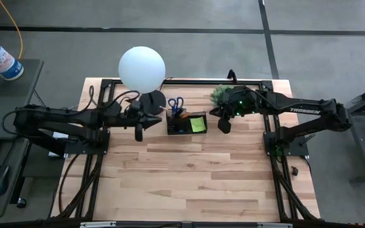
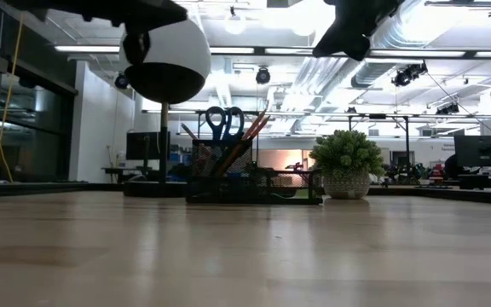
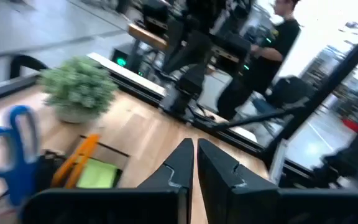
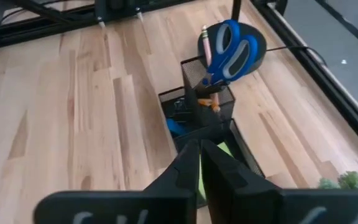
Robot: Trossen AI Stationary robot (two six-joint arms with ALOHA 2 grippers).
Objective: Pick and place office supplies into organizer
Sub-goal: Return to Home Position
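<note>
The black mesh organizer (image 1: 184, 123) stands on the table at mid-far, between the two grippers. Blue-handled scissors (image 4: 232, 43) and orange pencils (image 2: 256, 124) stand upright in its tall cup. A lime-green sticky-note pad (image 1: 198, 123) lies in its right compartment. My left gripper (image 1: 138, 131) hangs shut above the table, just left of the organizer, and holds nothing. My right gripper (image 4: 201, 157) is shut too, raised just right of the organizer and slanting down toward it, with nothing between its fingers.
A lamp with a white globe (image 1: 142, 68) and a round black base (image 1: 152, 100) stands far left of the organizer. A small potted plant (image 1: 220, 94) sits to the organizer's far right. A person (image 3: 269, 50) stands beyond the table. Bare wood (image 1: 189, 177) spreads toward the near edge.
</note>
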